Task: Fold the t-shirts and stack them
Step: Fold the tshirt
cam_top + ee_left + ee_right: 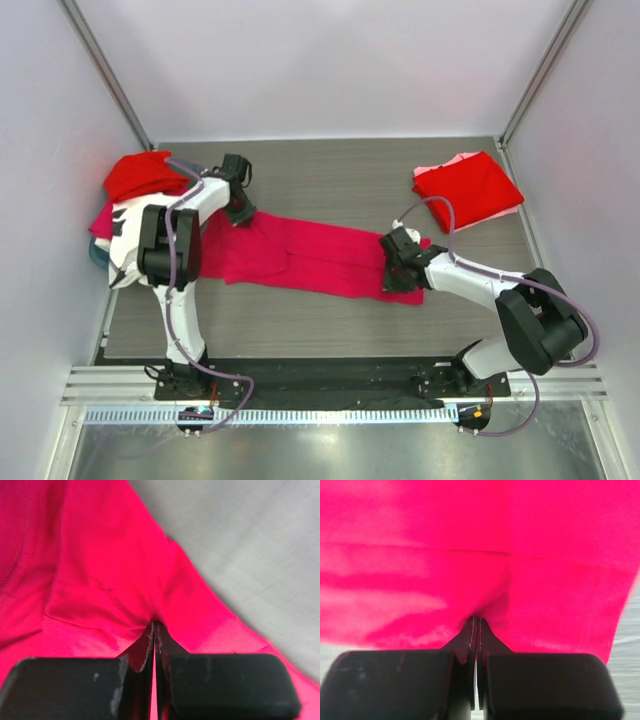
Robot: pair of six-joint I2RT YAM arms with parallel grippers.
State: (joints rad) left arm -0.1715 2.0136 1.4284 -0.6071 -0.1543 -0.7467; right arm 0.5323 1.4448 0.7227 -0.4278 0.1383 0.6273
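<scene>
A pink-red t-shirt [310, 258] lies stretched in a long band across the middle of the table. My left gripper [240, 212] is shut on its left end; in the left wrist view [155, 625] the cloth [100, 570] bunches at the closed tips. My right gripper [397, 270] is shut on its right end; in the right wrist view [476, 621] the cloth [480, 545] puckers at the closed tips. A folded red t-shirt [468, 188] lies at the far right. A heap of red and pink shirts [135, 185] lies at the far left.
The grey wood-grain table [330, 165] has white walls on three sides and a metal rail [330, 380] at the near edge. The left arm [170, 250] lies over the heap's edge.
</scene>
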